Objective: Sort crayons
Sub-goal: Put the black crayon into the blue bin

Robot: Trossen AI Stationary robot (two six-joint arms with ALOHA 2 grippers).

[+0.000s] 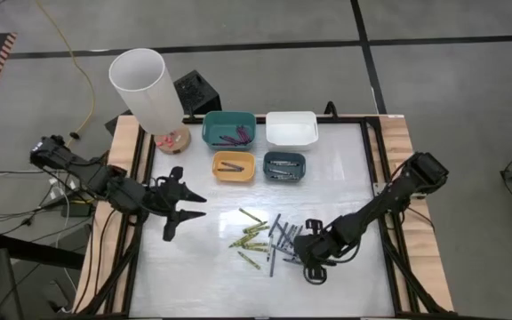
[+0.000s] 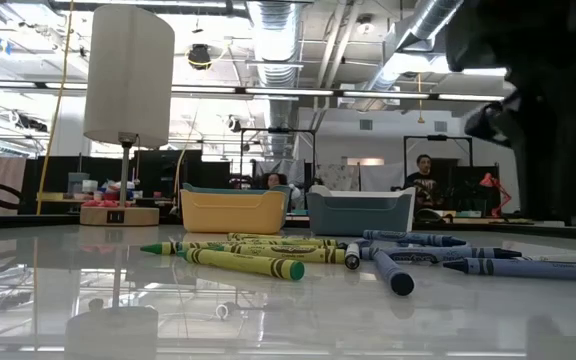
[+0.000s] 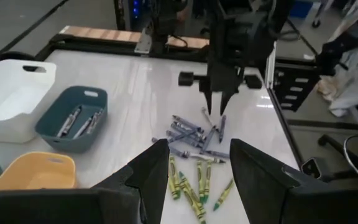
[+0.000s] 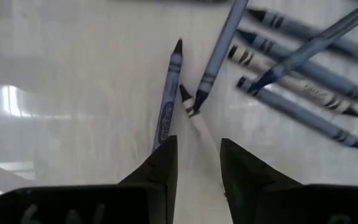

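The crayons lie loose on the white table: yellow-green ones (image 1: 252, 236) beside grey and blue ones (image 1: 283, 240). My right gripper (image 4: 196, 163) points down, open, just over the right side of the blue heap. Its fingers stand on either side of a pale crayon (image 4: 192, 115), beside a blue one (image 4: 169, 102); I see no touch. In the left wrist view the right gripper (image 3: 219, 107) hovers above the blue crayons (image 3: 191, 134). My left gripper (image 1: 194, 206) hangs open left of the heap, well above the table, with nothing between its fingers (image 3: 157, 171).
Four small bins stand at the far side: a teal one (image 1: 229, 129) with purple crayons, a white one (image 1: 292, 130), a yellow one (image 1: 234, 166) and a slate-blue one (image 1: 284, 166) with pale grey crayons. A lamp with a white shade (image 1: 145, 89) stands at the far left corner.
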